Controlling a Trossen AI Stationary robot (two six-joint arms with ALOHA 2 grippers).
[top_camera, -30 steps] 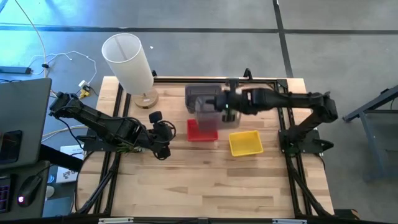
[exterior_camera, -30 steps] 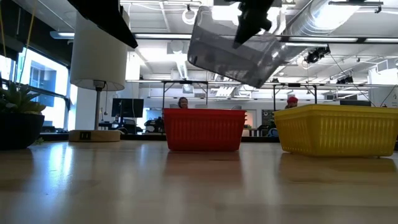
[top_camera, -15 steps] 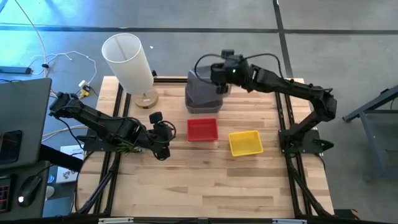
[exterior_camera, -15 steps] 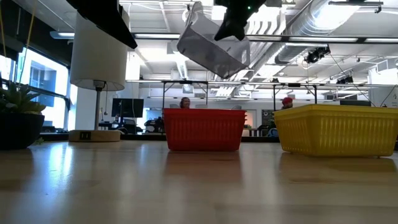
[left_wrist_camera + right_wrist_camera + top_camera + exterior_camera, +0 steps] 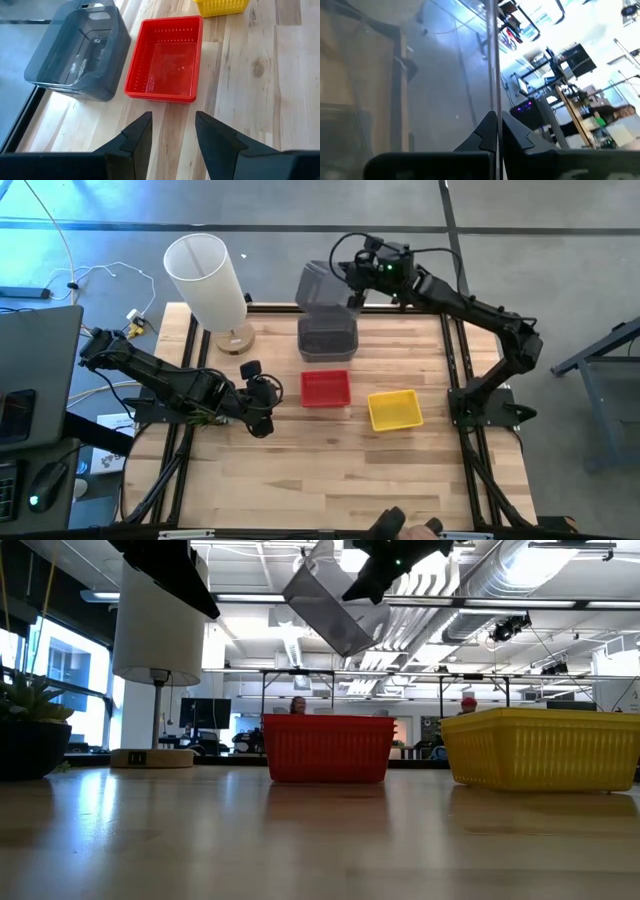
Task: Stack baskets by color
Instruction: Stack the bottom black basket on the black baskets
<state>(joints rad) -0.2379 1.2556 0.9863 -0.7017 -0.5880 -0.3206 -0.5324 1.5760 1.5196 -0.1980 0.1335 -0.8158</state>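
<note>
My right gripper is shut on a translucent dark grey basket, held tilted in the air over the table's far edge and high up in the low view. Another grey basket rests on its base on the table below it. A red basket and a yellow basket sit on their bases mid-table. My left gripper stands open left of the red basket, with nothing between its fingers. My right gripper pinches one thin side wall of the grey basket between its two fingers, one inside and one outside. The fingers come nearly level from the table's right. The basket hangs tilted to the gripper's left, clear of the table and of the other baskets.
A tall white cylinder lamp on a wooden base stands at the far left corner. A laptop and cables lie off the left edge. The wooden table is bare on its near half.
My right gripper, still shut on the grey basket, has carried it from above the red basket toward the far edge and upward. The gripper has swung and tipped closer to level, and the basket has turned with it. My left gripper has kept still.
</note>
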